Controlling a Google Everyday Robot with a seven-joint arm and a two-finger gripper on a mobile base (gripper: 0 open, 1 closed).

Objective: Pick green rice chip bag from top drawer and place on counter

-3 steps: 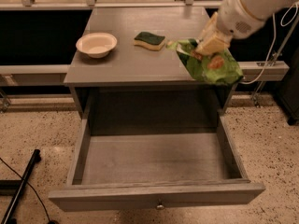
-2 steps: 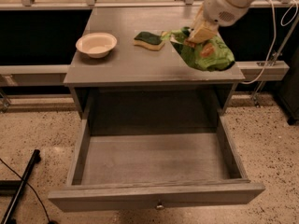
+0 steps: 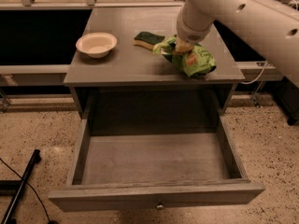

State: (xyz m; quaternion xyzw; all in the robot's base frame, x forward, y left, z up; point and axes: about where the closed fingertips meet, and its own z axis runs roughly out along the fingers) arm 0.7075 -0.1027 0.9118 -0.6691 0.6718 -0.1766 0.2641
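The gripper (image 3: 183, 46) is letting go of the green rice chip bag (image 3: 195, 62), which is laid crumpled on the counter (image 3: 124, 63), just beside the sponge (image 3: 148, 38).

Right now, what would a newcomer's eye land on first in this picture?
First, the big white robot arm at the upper right, with its gripper at the upper end of the bright green rice chip bag on the right part of the counter. Next, the top drawer, pulled wide open across the foreground. Further left on the counter sit a cream bowl and a green-and-yellow sponge.
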